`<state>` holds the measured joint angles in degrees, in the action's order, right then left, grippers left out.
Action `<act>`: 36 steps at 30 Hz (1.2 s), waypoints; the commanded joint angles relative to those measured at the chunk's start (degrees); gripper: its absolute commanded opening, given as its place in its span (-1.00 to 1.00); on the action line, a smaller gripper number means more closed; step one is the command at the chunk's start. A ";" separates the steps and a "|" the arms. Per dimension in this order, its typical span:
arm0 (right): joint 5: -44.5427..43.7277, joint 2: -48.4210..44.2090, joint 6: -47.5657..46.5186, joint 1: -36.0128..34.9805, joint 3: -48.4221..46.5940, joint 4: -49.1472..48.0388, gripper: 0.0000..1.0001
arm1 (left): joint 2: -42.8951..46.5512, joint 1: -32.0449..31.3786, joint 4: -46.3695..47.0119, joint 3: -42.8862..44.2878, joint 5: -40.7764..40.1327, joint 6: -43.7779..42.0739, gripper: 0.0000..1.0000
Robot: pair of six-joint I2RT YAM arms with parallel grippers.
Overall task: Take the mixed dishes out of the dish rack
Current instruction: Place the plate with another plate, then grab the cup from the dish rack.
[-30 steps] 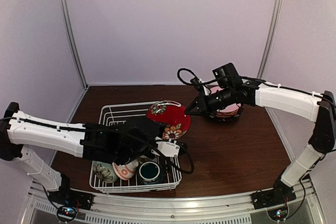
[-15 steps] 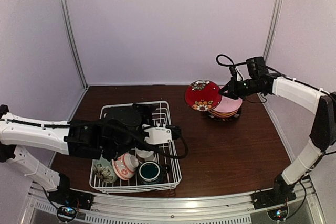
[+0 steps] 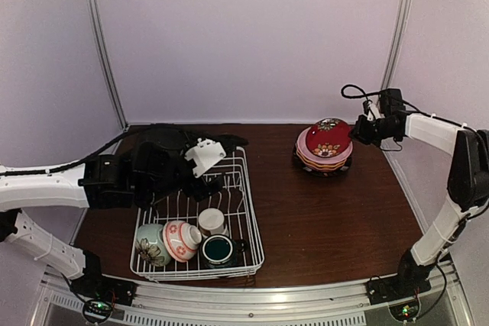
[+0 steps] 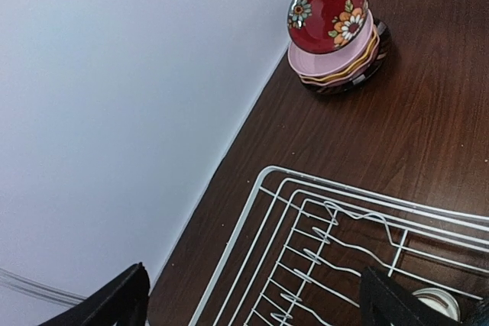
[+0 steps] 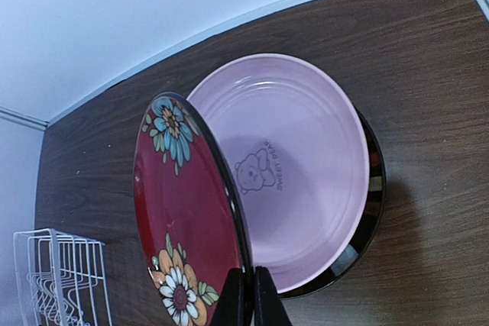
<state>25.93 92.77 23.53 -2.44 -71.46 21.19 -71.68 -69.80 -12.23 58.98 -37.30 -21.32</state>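
The tabletop point(image 3: 321, 211) is dark brown wood. A white wire dish rack point(image 3: 253, 205) sits on it. A stack of plates point(image 3: 325, 163) sits on it too, well apart from the dish rack, off to its right and further back. The bottom plate is black.

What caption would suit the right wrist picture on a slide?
Right gripper pinches a red floral plate by its rim, tilted steeply over a pink plate on the brown table.

Pink plate point(image 5: 306, 158) — "SWEET BEAR" printed on its inner face; no other txt legible.
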 commanded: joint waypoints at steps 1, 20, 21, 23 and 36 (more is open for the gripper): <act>-4.49 3.19 -2.35 0.91 -3.67 -2.41 -1.00 | 0.75 1.86 -2.85 2.12 3.93 9.80 0.95; -7.49 11.41 -4.25 1.66 -8.65 -2.75 -0.30 | 3.49 4.06 -9.48 -2.33 12.20 19.74 0.95; -7.53 11.32 -4.28 1.65 -8.67 -2.69 -0.26 | 3.87 4.06 -10.19 -2.56 13.73 20.07 0.95; -7.85 10.93 -4.32 1.65 -8.92 -2.27 -0.16 | 4.91 4.06 -11.97 -2.73 17.30 20.39 0.95; -5.81 3.42 -7.00 -1.83 -7.15 0.71 0.64 | 3.90 4.07 -24.39 -0.46 34.62 18.84 0.95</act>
<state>19.40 100.68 18.13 -2.22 -79.24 20.60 -66.46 -66.04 -32.32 56.77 -9.96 -1.61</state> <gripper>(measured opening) 0.798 0.974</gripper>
